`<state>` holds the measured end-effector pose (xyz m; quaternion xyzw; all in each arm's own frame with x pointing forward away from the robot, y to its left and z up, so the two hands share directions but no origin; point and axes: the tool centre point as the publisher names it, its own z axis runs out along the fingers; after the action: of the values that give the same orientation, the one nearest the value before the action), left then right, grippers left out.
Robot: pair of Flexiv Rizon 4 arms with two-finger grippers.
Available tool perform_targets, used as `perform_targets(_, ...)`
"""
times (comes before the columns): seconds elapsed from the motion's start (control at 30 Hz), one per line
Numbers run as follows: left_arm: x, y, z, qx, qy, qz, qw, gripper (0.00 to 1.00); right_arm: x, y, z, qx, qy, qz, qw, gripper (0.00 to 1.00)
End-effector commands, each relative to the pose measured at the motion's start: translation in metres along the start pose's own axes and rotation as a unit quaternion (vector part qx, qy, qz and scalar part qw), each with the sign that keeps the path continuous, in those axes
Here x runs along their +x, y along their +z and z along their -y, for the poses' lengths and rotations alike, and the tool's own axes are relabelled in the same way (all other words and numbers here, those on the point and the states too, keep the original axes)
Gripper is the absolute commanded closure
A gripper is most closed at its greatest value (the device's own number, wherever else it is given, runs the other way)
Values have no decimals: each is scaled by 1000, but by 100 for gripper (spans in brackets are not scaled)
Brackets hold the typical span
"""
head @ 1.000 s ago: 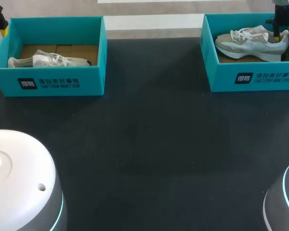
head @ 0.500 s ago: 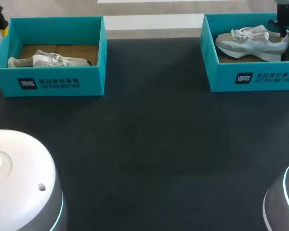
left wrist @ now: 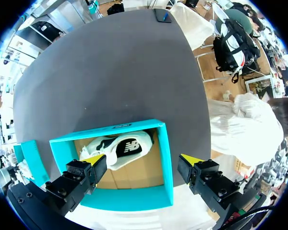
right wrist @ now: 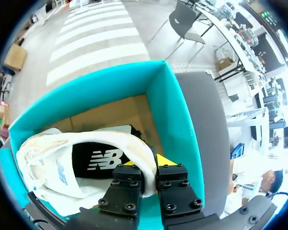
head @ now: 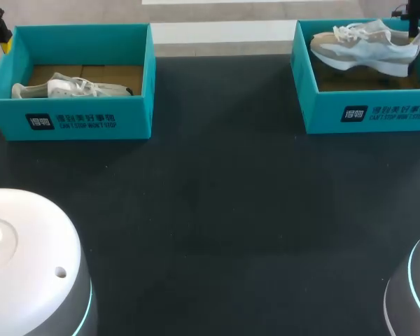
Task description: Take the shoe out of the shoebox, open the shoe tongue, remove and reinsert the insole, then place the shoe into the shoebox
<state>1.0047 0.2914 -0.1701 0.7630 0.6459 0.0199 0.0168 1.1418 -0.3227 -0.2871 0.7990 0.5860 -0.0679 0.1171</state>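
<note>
Two teal shoeboxes stand at the table's far edge. In the right box (head: 367,112) a grey-and-white shoe (head: 364,49) hangs tilted above the cardboard floor, toe toward the middle. My right gripper (head: 414,26) is shut on its heel; in the right wrist view the fingers (right wrist: 148,162) pinch the white heel collar of the shoe (right wrist: 62,153) inside the box (right wrist: 177,120). My left gripper (left wrist: 142,159) hovers open above the left box (left wrist: 168,163), where a white shoe (left wrist: 120,151) lies on its side. Only an edge of the left gripper (head: 0,31) shows in the head view.
The left box (head: 77,119) holds its shoe (head: 70,87) flat against the near wall. A broad stretch of dark tabletop (head: 217,210) lies between and in front of the boxes. My arms' round bases fill the near corners.
The right gripper closed on the shoe's heel and rose, lifting the shoe off the right box's floor. The left arm and left box stayed as they were.
</note>
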Motion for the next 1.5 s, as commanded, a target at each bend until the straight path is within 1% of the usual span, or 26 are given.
perform_targets(0.03, 0, 0, 0, 0, 0, -1, 1000, 0, -3, -25, 27, -37, -11, -13, 999, 100)
perform_targets(0.23, 0, 0, 0, 0, 0, -1, 1000, 0, 1, -49, 36, -60, -19, -36, 997, 100)
perform_targets(0.4, 0, 0, 0, 0, 0, -1, 1000, 0, -2, -70, 40, -78, -28, -33, 996, 100)
perform_targets(0.77, 0, 0, 0, 0, 0, -1, 1000, 0, -1, -94, 45, -99, -33, -35, 994, 100)
perform_targets(0.9, 0, 0, 0, 0, 0, -1, 1000, 0, 2, -105, 53, -109, -36, -30, 993, 100)
perform_targets(1.07, 0, 0, 0, 0, 0, -1, 1000, 0, 7, -117, 73, -113, -33, -31, 993, 100)
perform_targets(1.23, 0, 0, 0, 0, 0, -1, 1000, 0, 20, -130, 101, -112, -34, -33, 993, 100)
perform_targets(1.5, 0, 0, 0, 0, 0, -1, 1000, 0, 43, -153, 155, -111, -32, -35, 993, 100)
